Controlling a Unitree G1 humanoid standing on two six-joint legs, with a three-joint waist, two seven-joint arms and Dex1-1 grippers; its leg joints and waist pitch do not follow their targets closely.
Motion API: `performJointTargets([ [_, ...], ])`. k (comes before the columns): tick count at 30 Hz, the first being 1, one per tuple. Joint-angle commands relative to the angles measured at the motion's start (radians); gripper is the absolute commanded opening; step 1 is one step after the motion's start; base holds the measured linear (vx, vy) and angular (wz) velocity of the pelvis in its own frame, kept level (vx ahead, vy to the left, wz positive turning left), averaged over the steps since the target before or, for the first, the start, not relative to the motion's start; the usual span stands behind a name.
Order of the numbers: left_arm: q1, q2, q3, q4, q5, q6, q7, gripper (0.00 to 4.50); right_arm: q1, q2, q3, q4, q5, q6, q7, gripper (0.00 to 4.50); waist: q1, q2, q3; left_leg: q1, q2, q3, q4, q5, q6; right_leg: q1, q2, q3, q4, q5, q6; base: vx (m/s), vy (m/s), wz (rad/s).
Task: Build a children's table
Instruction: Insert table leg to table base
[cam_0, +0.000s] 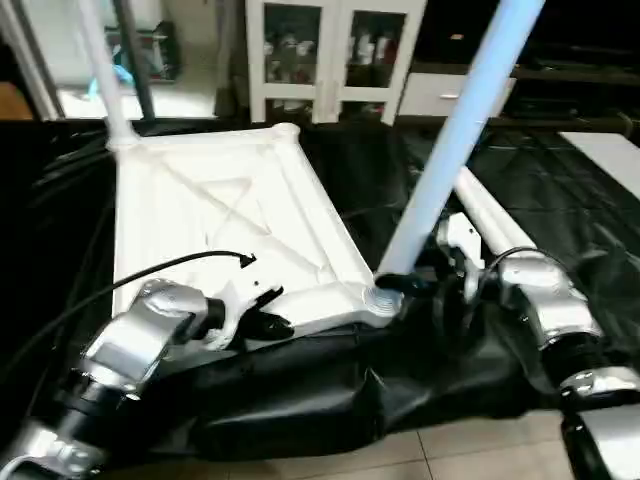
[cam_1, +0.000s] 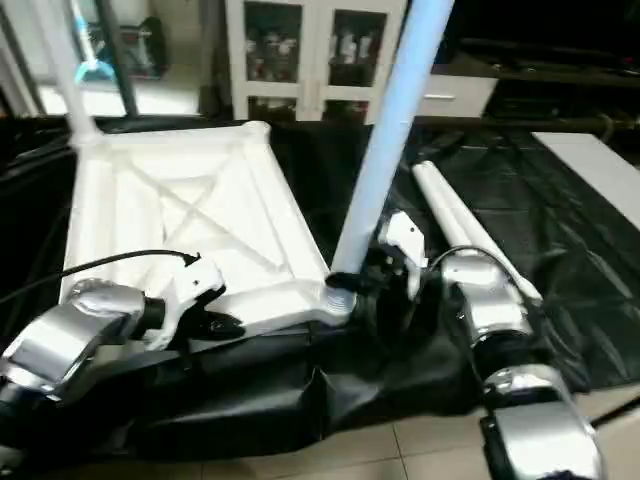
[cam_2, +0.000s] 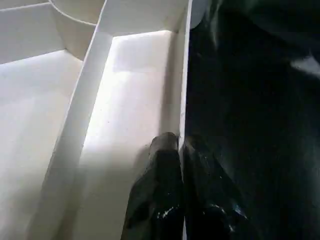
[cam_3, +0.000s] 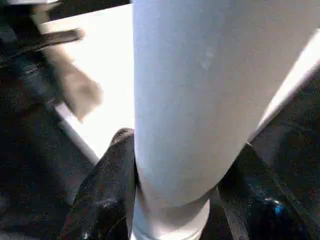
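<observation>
The white tabletop (cam_0: 200, 220) lies upside down on a black cloth, its X-ribs facing up. One white leg (cam_0: 100, 60) stands in its far left corner socket. A second leg (cam_0: 450, 140) rises tilted from the near right socket (cam_0: 383, 297). My right gripper (cam_0: 420, 280) is shut on this leg just above the socket, and its black fingers (cam_3: 105, 200) clasp the tube from both sides. My left gripper (cam_0: 270, 320) is shut on the tabletop's near rim (cam_2: 182, 75), one finger on each side of the thin wall. Two loose legs (cam_1: 460, 220) lie on the cloth to the right.
The black cloth (cam_0: 300, 390) hangs in folds over the near edge above a tiled floor (cam_0: 400, 455). A black cable (cam_0: 150, 270) arcs over my left forearm. A white glass-door cabinet (cam_0: 330, 50) stands behind, and a white surface (cam_0: 610, 150) lies at the far right.
</observation>
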Motion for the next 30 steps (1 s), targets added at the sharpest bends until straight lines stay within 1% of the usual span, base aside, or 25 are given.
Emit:
performJointTargets([
  [1, -0.060, -0.122, -0.008, 0.008, 0.002, 0.071, 0.121, 0.00, 0.127, 0.068, 0.119, 0.199, -0.168, 0.175, -0.189, 1.83, -0.019, 0.036, 0.016, 0.012, 0.067, -0.062, -0.098, -0.608, -0.080, -0.047, -0.072, 0.034, -0.105, -0.513, -0.118, 0.000, 0.000, 0.00],
  [3, -0.079, -0.171, 0.000, 0.034, 0.030, 0.088, 0.200, 0.00, 0.113, 0.098, 0.107, 0.214, -0.172, 0.207, -0.287, 1.83, -0.024, 0.031, 0.013, 0.012, 0.066, -0.060, -0.097, -0.594, -0.075, -0.047, -0.071, 0.031, -0.109, -0.458, -0.128, 0.000, 0.000, 0.00],
  [5, -0.123, -0.287, 0.032, 0.102, 0.065, 0.085, 0.364, 0.00, 0.079, 0.177, 0.029, 0.245, -0.134, 0.219, -0.535, 1.83, -0.030, 0.031, 0.015, 0.008, 0.061, -0.054, -0.094, -0.576, -0.064, -0.050, -0.072, 0.034, -0.110, -0.454, -0.132, 0.000, 0.000, 0.00],
  [6, -0.143, -0.336, 0.050, 0.128, 0.072, 0.078, 0.426, 0.00, 0.062, 0.211, -0.018, 0.259, -0.101, 0.220, -0.643, 1.83, -0.028, 0.029, 0.006, 0.009, 0.060, -0.054, -0.087, -0.533, -0.055, -0.046, -0.078, 0.035, -0.110, -0.448, -0.139, 0.000, 0.000, 0.00],
  [7, -0.143, -0.336, 0.050, 0.128, 0.072, 0.078, 0.426, 0.00, 0.062, 0.211, -0.018, 0.259, -0.101, 0.220, -0.643, 1.83, -0.029, 0.028, 0.007, 0.003, 0.058, -0.049, -0.087, -0.505, -0.047, -0.045, -0.079, 0.038, -0.110, -0.430, -0.142, 0.000, 0.000, 0.00],
  [8, -0.166, -0.393, 0.065, 0.144, 0.079, 0.064, 0.489, 0.00, 0.038, 0.259, -0.086, 0.274, -0.041, 0.224, -0.767, 1.83, -0.027, 0.029, 0.004, -0.004, 0.059, -0.046, -0.087, -0.454, -0.034, -0.039, -0.079, 0.041, -0.107, -0.373, -0.151, 0.000, 0.000, 0.00],
  [9, -0.175, -0.415, 0.069, 0.146, 0.081, 0.062, 0.510, 0.00, 0.029, 0.279, -0.112, 0.278, -0.017, 0.223, -0.813, 1.83, -0.029, 0.031, -0.002, -0.010, 0.060, -0.043, -0.087, -0.397, -0.022, -0.031, -0.078, 0.042, -0.098, -0.285, -0.172, 0.060, -0.028, -0.01],
  [10, -0.183, -0.431, 0.065, 0.146, 0.084, 0.061, 0.518, 0.00, 0.018, 0.300, -0.133, 0.280, 0.007, 0.222, -0.848, 1.83, -0.027, 0.036, -0.006, -0.012, 0.061, -0.042, -0.088, -0.370, -0.015, -0.025, -0.077, 0.039, -0.095, -0.242, -0.181, 0.060, -0.028, -0.01],
  [11, -0.188, -0.442, 0.059, 0.144, 0.090, 0.063, 0.523, 0.00, 0.011, 0.319, -0.146, 0.278, 0.022, 0.215, -0.872, 1.83, -0.026, 0.034, -0.012, -0.016, 0.061, -0.036, -0.081, -0.299, 0.008, -0.017, -0.074, 0.038, -0.087, -0.129, -0.202, 0.072, -0.026, 0.01],
  [12, -0.192, -0.449, 0.057, 0.146, 0.095, 0.066, 0.526, 0.00, 0.007, 0.333, -0.149, 0.272, 0.018, 0.205, -0.881, 1.83, -0.027, 0.039, -0.019, -0.021, 0.064, -0.033, -0.075, -0.212, 0.034, -0.010, -0.072, 0.036, -0.073, 0.006, -0.232, 0.091, -0.020, -0.01],
  [13, -0.192, -0.449, 0.057, 0.146, 0.095, 0.066, 0.526, 0.00, 0.007, 0.333, -0.149, 0.272, 0.018, 0.205, -0.881, 1.83, -0.028, 0.038, -0.023, -0.028, 0.063, -0.033, -0.069, -0.143, 0.050, 0.000, -0.073, 0.034, -0.062, 0.103, -0.247, 0.091, -0.020, -0.01],
  [14, -0.188, -0.442, 0.046, 0.145, 0.105, 0.067, 0.514, 0.00, 0.000, 0.355, -0.153, 0.261, 0.011, 0.195, -0.853, 1.83, -0.024, 0.043, -0.030, -0.031, 0.059, -0.031, -0.055, -0.003, 0.094, 0.008, -0.071, 0.032, -0.046, 0.305, -0.272, 0.096, -0.013, -0.01],
  [15, -0.182, -0.422, 0.033, 0.141, 0.110, 0.060, 0.494, 0.00, -0.001, 0.358, -0.153, 0.253, 0.009, 0.188, -0.830, 1.83, -0.022, 0.042, -0.030, -0.030, 0.056, -0.025, -0.047, 0.067, 0.134, 0.009, -0.071, 0.032, -0.037, 0.436, -0.293, 0.073, -0.006, 0.01],
  [16, -0.177, -0.410, 0.025, 0.140, 0.113, 0.053, 0.484, 0.00, -0.002, 0.360, -0.156, 0.250, 0.005, 0.182, -0.821, 1.83, -0.021, 0.042, -0.027, -0.031, 0.057, -0.026, -0.049, 0.074, 0.149, 0.010, -0.073, 0.031, -0.037, 0.459, -0.298, 0.073, -0.006, 0.01],
  [18, -0.161, -0.369, 0.001, 0.129, 0.114, 0.027, 0.434, 0.00, -0.004, 0.353, -0.163, 0.241, 0.009, 0.177, -0.787, 1.83, -0.022, 0.043, -0.025, -0.030, 0.062, -0.026, -0.054, 0.016, 0.163, 0.011, -0.079, 0.028, -0.045, 0.394, -0.305, 0.000, 0.000, 0.00],
  [20, -0.116, -0.267, -0.054, 0.078, 0.107, -0.041, 0.297, 0.00, -0.009, 0.313, -0.176, 0.201, 0.039, 0.184, -0.706, 1.83, -0.028, 0.048, -0.023, -0.026, 0.070, -0.026, -0.065, -0.119, 0.125, 0.009, -0.078, 0.027, -0.057, 0.173, -0.310, 0.000, 0.000, 0.00],
  [21, -0.104, -0.240, -0.068, 0.063, 0.104, -0.054, 0.261, 0.00, -0.011, 0.303, -0.179, 0.188, 0.048, 0.184, -0.683, 1.83, -0.028, 0.049, -0.022, -0.024, 0.072, -0.029, -0.068, -0.141, 0.115, 0.007, -0.079, 0.027, -0.062, 0.131, -0.308, 0.000, 0.000, 0.00],
  [22, -0.076, -0.180, -0.086, 0.036, 0.100, -0.105, 0.186, 0.00, -0.014, 0.275, -0.200, 0.143, 0.091, 0.207, -0.618, 1.83, -0.036, 0.050, -0.020, -0.030, 0.072, -0.029, -0.071, -0.169, 0.098, 0.009, -0.078, 0.029, -0.062, 0.083, -0.305, 0.000, 0.000, 0.00],
  [23, -0.057, -0.141, -0.096, 0.019, 0.098, -0.141, 0.138, 0.00, -0.016, 0.257, -0.217, 0.113, 0.120, 0.225, -0.575, 1.83, -0.036, 0.055, -0.022, -0.026, 0.074, -0.029, -0.071, -0.174, 0.089, 0.009, -0.076, 0.031, -0.064, 0.068, -0.299, 0.000, 0.000, 0.00],
  [24, -0.046, -0.114, -0.103, 0.011, 0.101, -0.175, 0.109, 0.00, -0.016, 0.245, -0.228, 0.089, 0.143, 0.241, -0.546, 1.83, -0.037, 0.056, -0.022, -0.026, 0.074, -0.029, -0.070, -0.167, 0.086, 0.010, -0.074, 0.031, -0.062, 0.078, -0.299, 0.000, 0.000, 0.00],
  [25, -0.009, -0.032, -0.121, -0.009, 0.099, -0.284, 0.003, 0.00, -0.011, 0.200, -0.256, 0.004, 0.209, 0.295, -0.449, 1.83, -0.034, 0.060, -0.027, -0.023, 0.073, -0.026, -0.066, -0.133, 0.088, 0.011, -0.072, 0.032, -0.058, 0.126, -0.303, 0.000, 0.000, 0.00],
  [26, 0.007, 0.005, -0.128, -0.013, 0.097, -0.335, -0.048, 0.00, -0.008, 0.179, -0.266, -0.036, 0.237, 0.320, -0.404, 1.83, -0.030, 0.060, -0.031, -0.022, 0.071, -0.025, -0.062, -0.081, 0.103, 0.016, -0.070, 0.033, -0.050, 0.195, -0.303, 0.000, 0.000, 0.00],
  [27, 0.007, 0.005, -0.128, -0.013, 0.097, -0.335, -0.048, 0.00, -0.008, 0.179, -0.266, -0.036, 0.237, 0.320, -0.404, 1.83, -0.028, 0.060, -0.037, -0.022, 0.070, -0.026, -0.058, -0.050, 0.111, 0.021, -0.069, 0.033, -0.045, 0.239, -0.304, 0.000, 0.000, 0.00],
  [29, 0.008, 0.070, -0.140, 0.045, 0.136, -0.430, -0.074, 0.00, 0.007, 0.112, -0.286, -0.138, 0.304, 0.386, -0.297, 1.83, -0.011, 0.067, -0.044, -0.015, 0.067, -0.022, -0.045, 0.046, 0.148, 0.019, -0.068, 0.031, -0.033, 0.362, -0.308, 0.000, 0.000, 0.00],
  [30, -0.004, 0.080, -0.127, 0.092, 0.143, -0.462, -0.060, 0.00, 0.013, 0.077, -0.302, -0.182, 0.331, 0.407, -0.251, 1.83, -0.005, 0.066, -0.048, -0.013, 0.067, -0.019, -0.040, 0.077, 0.153, 0.018, -0.066, 0.030, -0.027, 0.400, -0.309, 0.000, 0.000, 0.00],
])
